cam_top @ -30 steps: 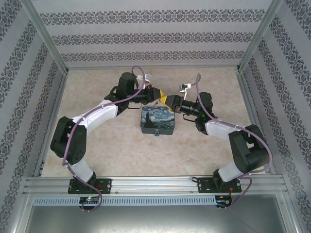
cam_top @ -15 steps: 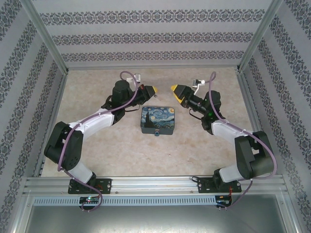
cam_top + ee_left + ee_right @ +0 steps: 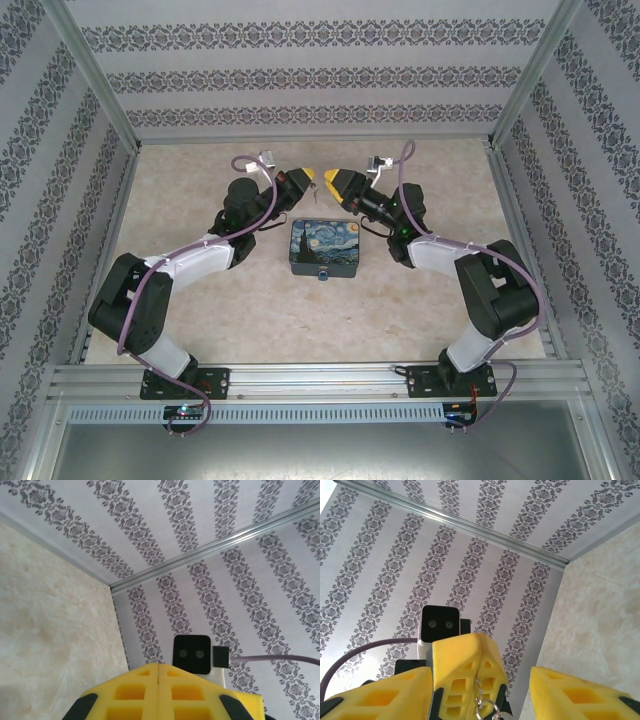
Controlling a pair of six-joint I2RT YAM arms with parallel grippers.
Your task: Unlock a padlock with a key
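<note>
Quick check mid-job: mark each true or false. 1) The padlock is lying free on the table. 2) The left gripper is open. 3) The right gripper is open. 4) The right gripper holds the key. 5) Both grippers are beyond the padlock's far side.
1) True. The padlock lies flat on the table, with neither gripper touching it.
2) False. The left gripper is shut, its yellow fingers pressed together.
3) True. The right gripper is open, its fingers wide apart in the right wrist view.
4) False. The key sits at the padlock's near edge, its blue head showing.
5) True. Both are raised beyond the far side, tips facing each other.
</note>
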